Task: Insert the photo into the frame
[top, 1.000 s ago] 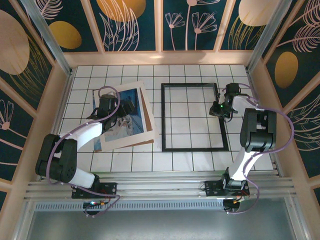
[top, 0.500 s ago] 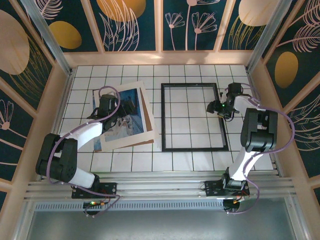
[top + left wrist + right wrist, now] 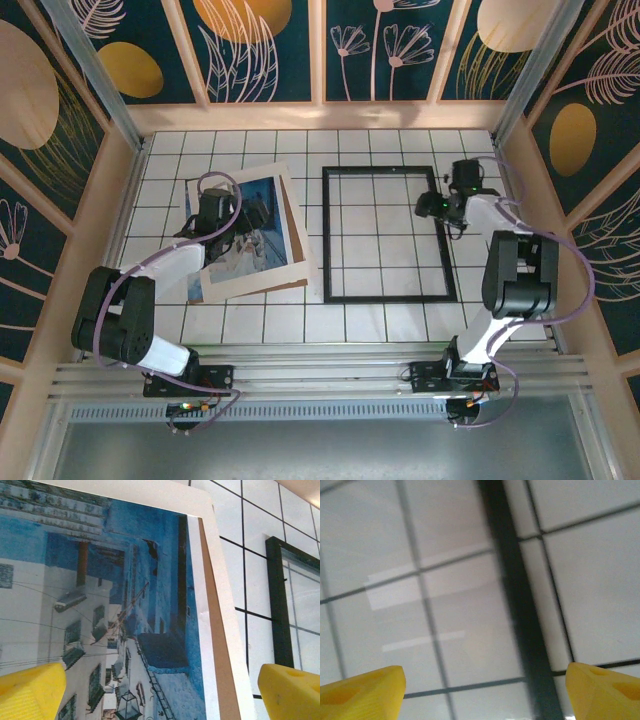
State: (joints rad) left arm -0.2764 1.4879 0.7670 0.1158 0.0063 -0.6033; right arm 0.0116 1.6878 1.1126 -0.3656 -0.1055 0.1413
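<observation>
The photo is lying on the bench at the left, bordered by a white mat, beside the frame and not in it. Nothing is seated yet. The left claw is hovering spread wide over the photo, pinching nothing. The right claw is hanging spread above the frame's right rail. Pickup, carry and seating are all remaining.

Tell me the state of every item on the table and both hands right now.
Frame: flat on the table, empty.
Photo: flat, face up, left of the frame, not in it.
White mat: lying around the photo, askew.
Backing board: under the mat, an edge showing.
Left hand: open, over the photo.
Right hand: open, over the frame's right edge.
</observation>
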